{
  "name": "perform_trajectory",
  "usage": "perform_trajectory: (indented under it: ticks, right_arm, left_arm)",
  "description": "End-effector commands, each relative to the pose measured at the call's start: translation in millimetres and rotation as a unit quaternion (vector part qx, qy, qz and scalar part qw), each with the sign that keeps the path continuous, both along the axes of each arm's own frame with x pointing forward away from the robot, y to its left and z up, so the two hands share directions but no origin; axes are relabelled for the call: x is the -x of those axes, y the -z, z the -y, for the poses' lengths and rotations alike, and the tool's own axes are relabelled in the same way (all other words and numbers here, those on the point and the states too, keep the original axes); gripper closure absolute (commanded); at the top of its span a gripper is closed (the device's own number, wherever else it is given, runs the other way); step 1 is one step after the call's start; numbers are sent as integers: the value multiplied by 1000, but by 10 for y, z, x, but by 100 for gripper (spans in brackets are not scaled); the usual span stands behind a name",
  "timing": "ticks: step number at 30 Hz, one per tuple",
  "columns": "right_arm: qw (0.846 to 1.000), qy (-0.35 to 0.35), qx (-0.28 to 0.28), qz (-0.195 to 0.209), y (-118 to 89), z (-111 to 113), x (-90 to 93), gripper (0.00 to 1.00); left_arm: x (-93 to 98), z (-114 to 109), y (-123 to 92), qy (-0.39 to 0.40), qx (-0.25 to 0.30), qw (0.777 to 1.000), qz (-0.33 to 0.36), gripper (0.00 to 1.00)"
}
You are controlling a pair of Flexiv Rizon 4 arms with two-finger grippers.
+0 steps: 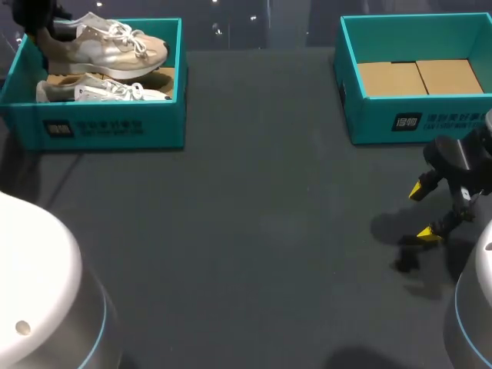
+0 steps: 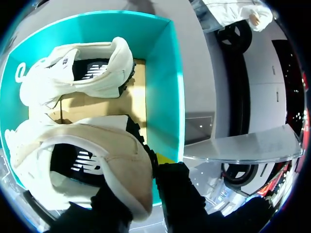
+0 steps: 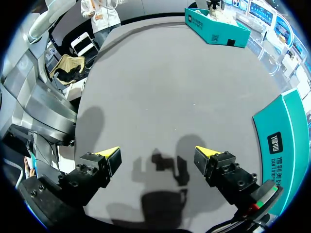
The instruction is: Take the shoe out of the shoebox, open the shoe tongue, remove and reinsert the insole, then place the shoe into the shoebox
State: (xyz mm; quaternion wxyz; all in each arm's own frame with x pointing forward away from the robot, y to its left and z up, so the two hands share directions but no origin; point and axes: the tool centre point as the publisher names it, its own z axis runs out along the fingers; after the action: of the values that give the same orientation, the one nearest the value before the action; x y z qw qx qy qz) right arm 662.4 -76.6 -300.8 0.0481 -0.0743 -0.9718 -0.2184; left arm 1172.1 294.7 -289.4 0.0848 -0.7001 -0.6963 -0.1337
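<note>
gripping the heel of the upper shoe (image 1: 108,48), the left gripper (image 2: 143,187) pinched it from two sides; the shoe sat tilted at the back of the left shoebox (image 1: 108,127), beside a second shoe (image 1: 100,91) lying inside. the right gripper (image 3: 156,158) hung spread above the table (image 1: 254,215), near the right shoebox (image 1: 415,123).

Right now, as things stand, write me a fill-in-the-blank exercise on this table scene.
The left box holds ___ shoes.
The left gripper is shut on the ___ of the far shoe.
The right box holds no shoe, only a ___ liner.
The right gripper hangs over the table with fingers ___.
Missing words: two; heel; cardboard; open.
</note>
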Motion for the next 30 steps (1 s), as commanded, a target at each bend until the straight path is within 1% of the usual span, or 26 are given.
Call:
perform_trajectory:
  ticks: [1, 6, 16, 22, 30]
  right_arm:
    - [1000, 1, 1, 1, 0, -5, 10, 0]
    - [1000, 1, 1, 1, 0, -5, 10, 0]
    - [1000, 1, 1, 1, 0, -5, 10, 0]
    - [1000, 1, 1, 1, 0, -5, 10, 0]
    - [1000, 1, 1, 1, 0, -5, 10, 0]
  left_arm:
    - [-148, -15, 75, -3, 3, 1000, -5, 100]
    - [-192, 12, 161, -2, 1, 1000, -2, 100]
    - [-180, 94, 318, 5, 0, 1000, -5, 100]
    - [-167, 88, 428, 13, -2, 1000, -4, 100]
    - [-205, 70, 545, 14, -4, 1000, 2, 100]
